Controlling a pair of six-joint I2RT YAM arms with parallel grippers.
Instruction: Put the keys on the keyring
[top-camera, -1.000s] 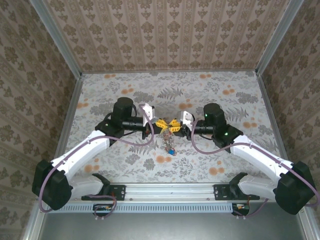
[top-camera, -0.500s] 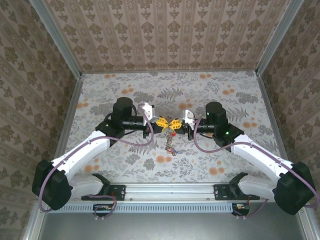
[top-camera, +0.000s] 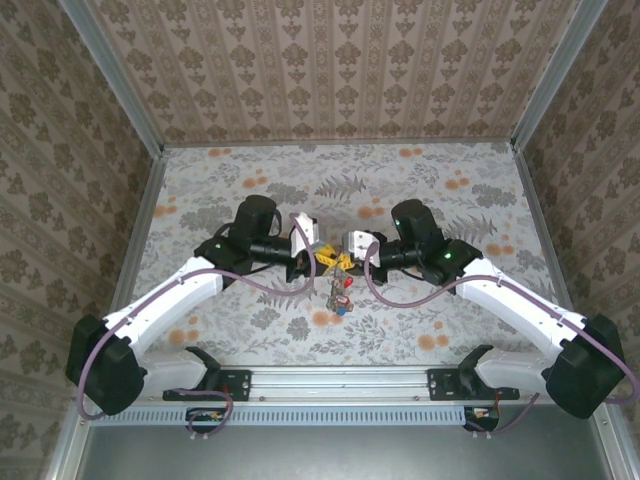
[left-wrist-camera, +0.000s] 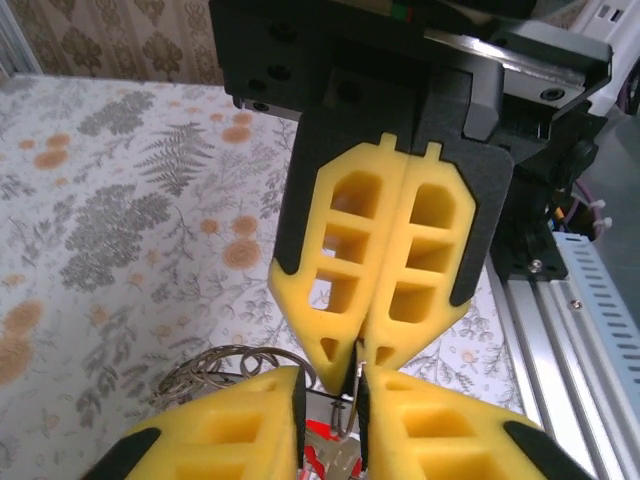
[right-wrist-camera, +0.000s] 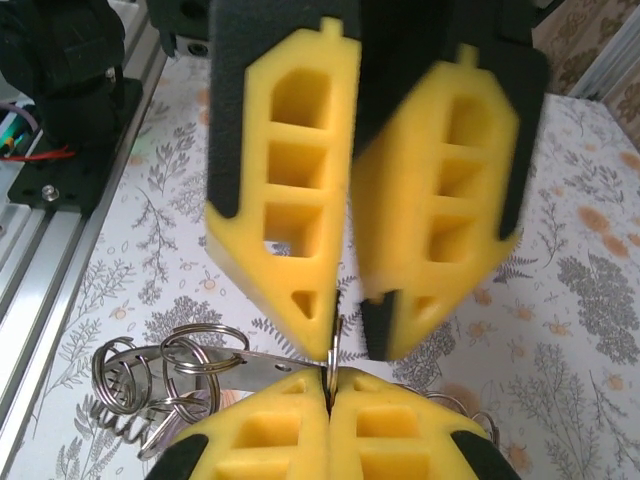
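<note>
From above, the keys (top-camera: 338, 291) bunch just near-side of the meeting fingertips. The wrist views add that the right gripper (right-wrist-camera: 328, 392) is pinched tight on the keyring (right-wrist-camera: 336, 350) wire, while the left gripper (left-wrist-camera: 345, 390) stands a slit apart with wire in its gap. The table (top-camera: 450, 320) is floral and the walls (top-camera: 330, 70) are papered, and a key's small rings fan out left of the right fingertips.

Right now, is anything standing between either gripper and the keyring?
Nothing visible does. The right gripper is shut on the keyring; the left gripper meets it tip to tip, jaws slightly apart around the same wire. The keys hang below both.
</note>
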